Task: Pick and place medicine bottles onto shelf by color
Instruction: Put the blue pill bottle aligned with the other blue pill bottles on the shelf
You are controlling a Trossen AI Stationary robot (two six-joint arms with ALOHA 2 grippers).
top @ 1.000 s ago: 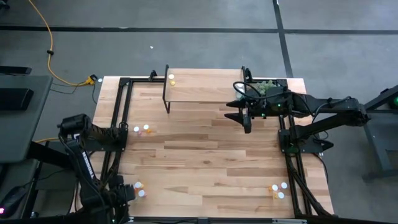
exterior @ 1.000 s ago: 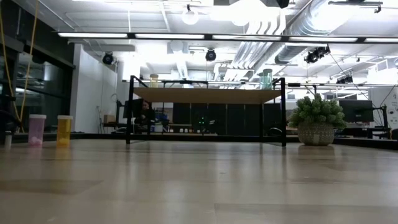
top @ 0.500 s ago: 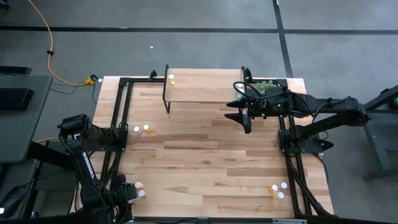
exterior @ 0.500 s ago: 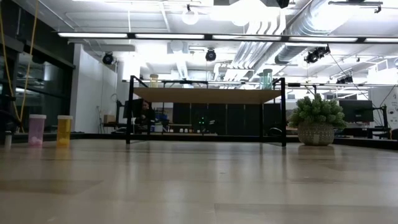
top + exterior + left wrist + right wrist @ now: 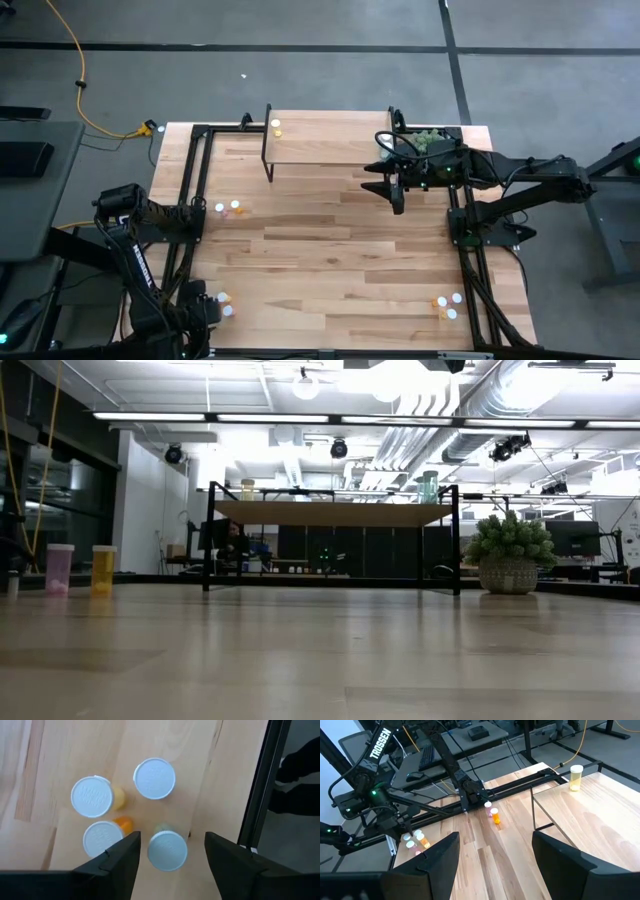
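One yellow bottle [image 5: 276, 126] and one blue-green bottle stood on the shelf [image 5: 330, 140]; the left gripper [image 5: 170, 855] hung open, empty, over a bottle cluster [image 5: 130, 815] at the table's near-left corner.

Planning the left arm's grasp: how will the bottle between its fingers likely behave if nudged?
Standing upright, the white-capped bottle is tall and narrow, so it probably tips easily. Its round body would likely roll. Neighbouring bottles stand close, so a push may knock them.

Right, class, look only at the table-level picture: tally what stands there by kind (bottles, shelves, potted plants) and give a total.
Bottles: 4
Shelf: 1
Potted plant: 1
Total: 6
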